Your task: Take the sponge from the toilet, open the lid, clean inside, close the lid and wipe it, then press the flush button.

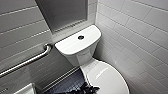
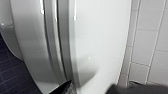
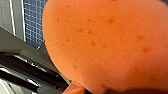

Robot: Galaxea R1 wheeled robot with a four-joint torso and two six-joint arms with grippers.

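Got sponge right up against right wrist cam; lid down.
Can't read right gripper as spread or clamped. Reading left gripper as spread: two dark tips well apart, lid rim between, contact unclear. From head view: same gripper as dark shape at lid's near left edge, toilet against tiled wall, flush button mid tank cover, grab bar to its left. From wrist views: blue small-tile floor behind sponge and beside toilet.
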